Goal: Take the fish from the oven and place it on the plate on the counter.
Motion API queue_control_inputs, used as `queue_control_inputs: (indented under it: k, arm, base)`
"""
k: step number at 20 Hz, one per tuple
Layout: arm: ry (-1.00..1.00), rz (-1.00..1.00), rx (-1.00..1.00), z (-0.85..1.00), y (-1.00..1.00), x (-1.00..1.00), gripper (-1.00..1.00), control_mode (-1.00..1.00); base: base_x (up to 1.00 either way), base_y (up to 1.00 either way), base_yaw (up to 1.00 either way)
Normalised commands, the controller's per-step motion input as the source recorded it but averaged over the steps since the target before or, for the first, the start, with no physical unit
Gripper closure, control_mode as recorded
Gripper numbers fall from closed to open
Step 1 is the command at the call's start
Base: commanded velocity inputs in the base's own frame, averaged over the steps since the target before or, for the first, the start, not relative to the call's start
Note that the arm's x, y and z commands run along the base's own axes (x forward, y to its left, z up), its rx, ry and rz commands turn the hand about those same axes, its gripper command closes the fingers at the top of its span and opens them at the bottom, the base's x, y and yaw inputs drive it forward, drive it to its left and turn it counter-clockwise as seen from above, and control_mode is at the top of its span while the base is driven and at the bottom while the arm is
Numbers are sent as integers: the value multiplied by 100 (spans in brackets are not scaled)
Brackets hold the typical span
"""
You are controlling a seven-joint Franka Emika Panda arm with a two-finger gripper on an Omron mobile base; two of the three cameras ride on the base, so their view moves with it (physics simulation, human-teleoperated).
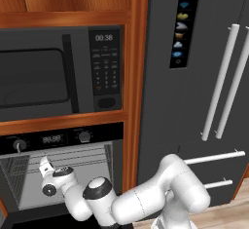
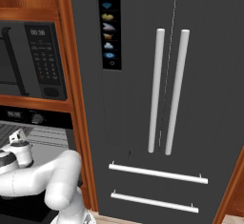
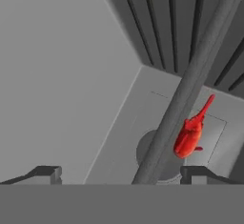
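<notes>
The oven (image 1: 48,139) stands open, and my arm reaches into its grey cavity among the wire racks. In the hand view the small red-orange fish (image 3: 190,133) lies on the grey oven floor, partly behind a slanting rack bar (image 3: 188,94). It sits just beyond the right fingertip (image 3: 194,172). My gripper (image 3: 121,175) is open and holds nothing, with its jaws spread wide and the fish off to their right side. The gripper (image 1: 44,164) also appears inside the cavity in the left base view, and in the right base view as the gripper (image 2: 16,135). The plate and the counter are out of view.
A black microwave (image 1: 48,72) with a keypad sits above the oven in wooden casing. A tall dark fridge (image 1: 194,101) with white bar handles stands to the right. Wire racks (image 1: 92,157) and the oven walls close in around the hand.
</notes>
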Motion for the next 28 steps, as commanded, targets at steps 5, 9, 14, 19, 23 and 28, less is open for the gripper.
queue_control_inputs:
  k: [5, 9, 14, 19, 23, 28]
  arm:
    - [-6, 0, -5, -57, 0, 45, -100, -100]
    - [-12, 0, -2, -53, 0, 28, -100, -100]
    - [-25, 0, 0, -54, 0, 28, -100, -100]
    - [-33, 0, 3, -54, 0, 45, -100, -100]
    - [-42, 1, 11, -63, 3, 35, -100, -100]
    - [-34, 7, 8, -52, 16, 21, -100, -100]
  base:
    - [0, 0, 0]
    - [0, 0, 0]
    - [0, 0, 0]
    - [0, 0, 0]
    - [0, 0, 0]
    - [0, 0, 0]
